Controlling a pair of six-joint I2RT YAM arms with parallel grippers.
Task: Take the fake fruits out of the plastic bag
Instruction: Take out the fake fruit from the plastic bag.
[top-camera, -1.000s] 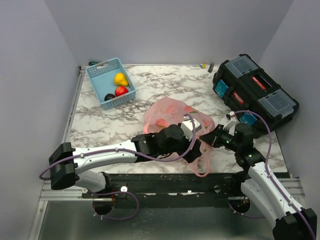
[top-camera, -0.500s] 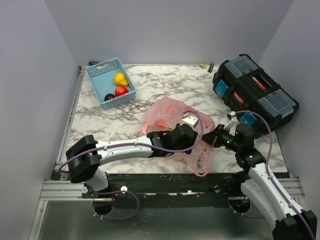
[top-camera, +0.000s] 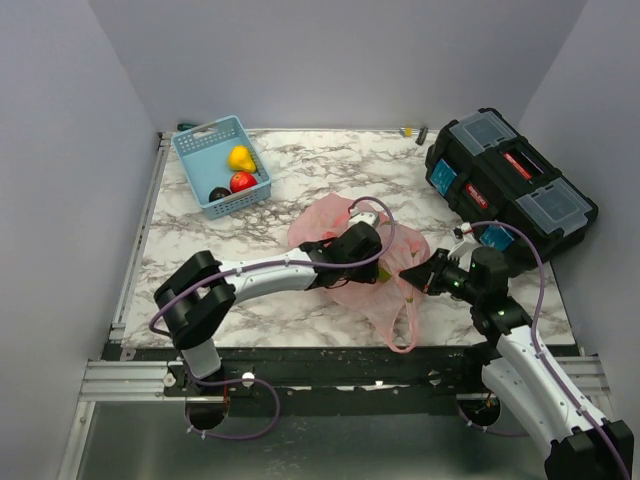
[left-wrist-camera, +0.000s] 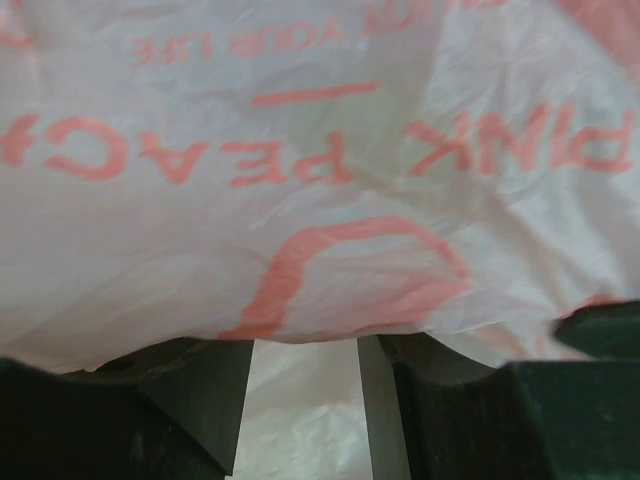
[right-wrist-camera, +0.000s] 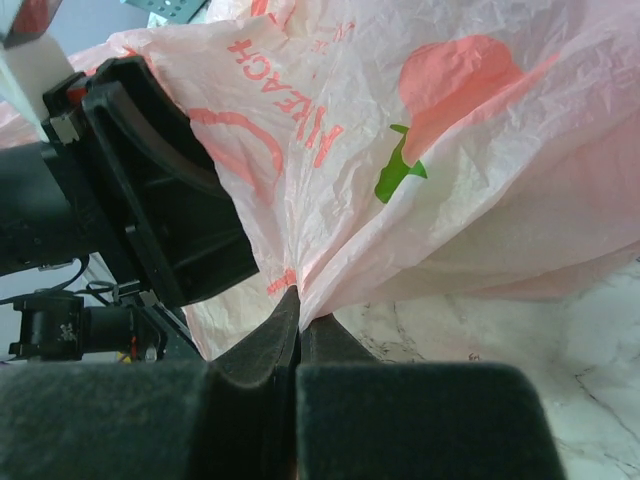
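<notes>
The pink plastic bag (top-camera: 335, 222) lies crumpled at the table's middle. My left gripper (top-camera: 374, 260) is pushed into it. In the left wrist view the left gripper (left-wrist-camera: 305, 395) is open, and printed bag film (left-wrist-camera: 320, 200) is draped over the fingertips. I see no fruit between the fingers. My right gripper (top-camera: 411, 277) is shut on a pinched fold of the bag (right-wrist-camera: 400, 180) and holds it well above the marble; its jaws (right-wrist-camera: 298, 310) are pressed together on the film. A yellow pear (top-camera: 240, 157), a red apple (top-camera: 243, 182) and a dark plum (top-camera: 219, 194) lie in the basket.
The light blue slotted basket (top-camera: 200, 150) stands at the back left. A black toolbox (top-camera: 510, 185) sits at the back right, close to my right arm. A small item (top-camera: 411, 131) lies at the far edge. The bag's loop handle (top-camera: 404, 330) trails toward the near edge.
My left arm has stretched out and its gripper has moved away from the near edge, deeper into the bag. My right gripper has kept its hold on the bag.
</notes>
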